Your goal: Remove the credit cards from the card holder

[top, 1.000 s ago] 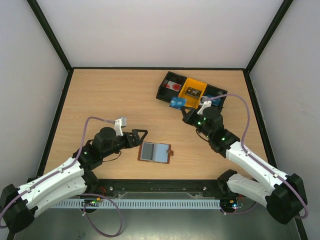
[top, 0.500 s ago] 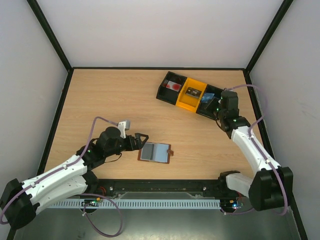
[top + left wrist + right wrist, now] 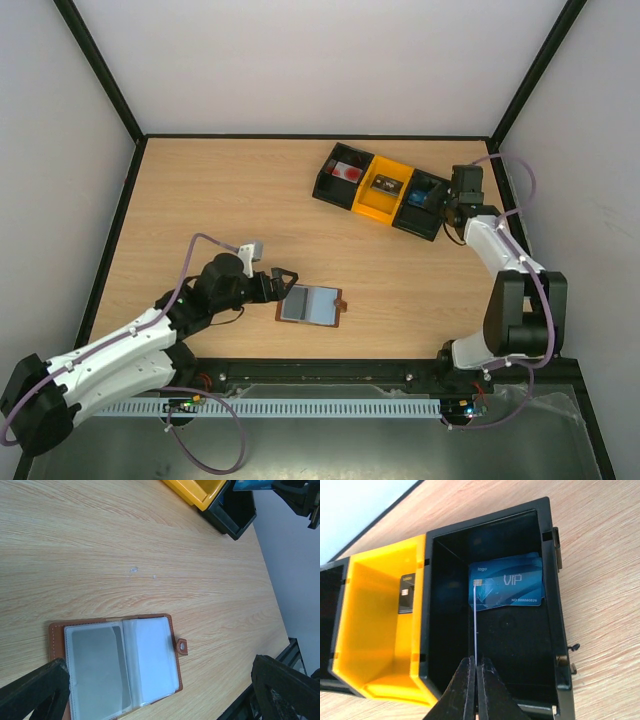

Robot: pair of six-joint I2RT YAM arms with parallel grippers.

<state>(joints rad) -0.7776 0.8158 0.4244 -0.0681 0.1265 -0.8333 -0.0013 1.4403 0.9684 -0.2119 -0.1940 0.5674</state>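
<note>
The brown card holder (image 3: pixel 312 305) lies open on the table, its snap tab (image 3: pixel 182 646) to the right. A grey credit card (image 3: pixel 95 666) shows in its left clear pocket. The right pocket (image 3: pixel 150 659) looks pale. My left gripper (image 3: pixel 283 287) is open at the holder's left edge, and its fingers (image 3: pixel 35 692) straddle the holder without touching it. My right gripper (image 3: pixel 476 659) is shut on a thin card (image 3: pixel 475 625) seen edge-on. It holds that card over the right black bin (image 3: pixel 520 645), where a blue VIP card (image 3: pixel 507 587) lies.
The black-and-yellow tray of bins (image 3: pixel 322 186) stands at the back right. Its yellow bin (image 3: pixel 375 630) holds a dark card (image 3: pixel 406 594), and the far-left bin holds something red (image 3: pixel 346 172). The table's right edge runs close beside the right arm (image 3: pixel 500 250).
The right arm swung from the tray's near side to the right black bin, carrying its card. The left gripper moved closer to the holder's left edge, still open.
</note>
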